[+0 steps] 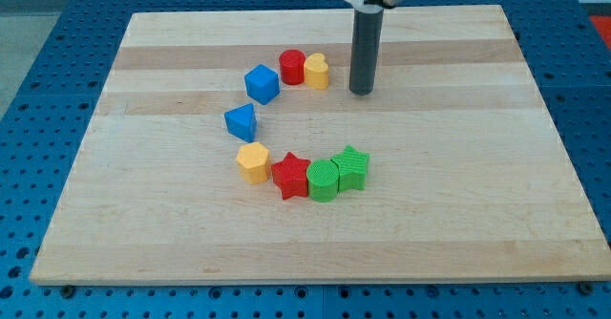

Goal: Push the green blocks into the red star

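Blue perforated bench surrounds a pale wooden board point(458, 214), and the blocks sit on it in a loose C. Going left to right: a blue wedge point(242, 121), a blue cube point(262, 83) at its 1 o'clock, a yellow block point(253, 161) at the wedge's 6 o'clock, a red cylinder point(292, 67) touching a yellow heart point(316, 71), then the red star point(291, 175), the green cylinder point(324, 180) and the green star point(351, 167).

Both green blocks look ribbed on top and bright, with small flat bases. The green cylinder touches the red star's 3 o'clock side, and the green star touches the cylinder at its 2 o'clock, so the task looks all but done.

They are probably light, stiff plastic that slides easily on the smooth wood and may spin if struck off centre. A push would best land on the green star's far side, at about its 3 o'clock, aimed through its middle toward the red star.

The arm has no claw, only a rod, so nothing is clenched or released. The tip point(361, 92) rests on the board just beside the yellow heart at its 3 o'clock, well apart from the green blocks, at their 12 o'clock.
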Controlling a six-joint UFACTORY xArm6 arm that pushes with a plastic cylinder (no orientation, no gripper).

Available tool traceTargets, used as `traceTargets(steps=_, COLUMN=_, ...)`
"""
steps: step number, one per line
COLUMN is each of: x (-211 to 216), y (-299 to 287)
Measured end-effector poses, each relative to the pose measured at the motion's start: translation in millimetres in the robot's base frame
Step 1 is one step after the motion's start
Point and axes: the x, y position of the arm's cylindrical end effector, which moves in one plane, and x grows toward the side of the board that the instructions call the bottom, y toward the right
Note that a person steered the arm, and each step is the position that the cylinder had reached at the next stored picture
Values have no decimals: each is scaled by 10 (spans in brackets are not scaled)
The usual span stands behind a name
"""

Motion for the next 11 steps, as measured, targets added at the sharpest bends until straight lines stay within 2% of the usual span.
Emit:
traceTargets(steps=1, x=570, y=191)
traceTargets(steps=2, x=928, y=271)
traceTargets(steps=4, x=1365, y=156)
traceTargets(steps=11, x=1551, y=-77)
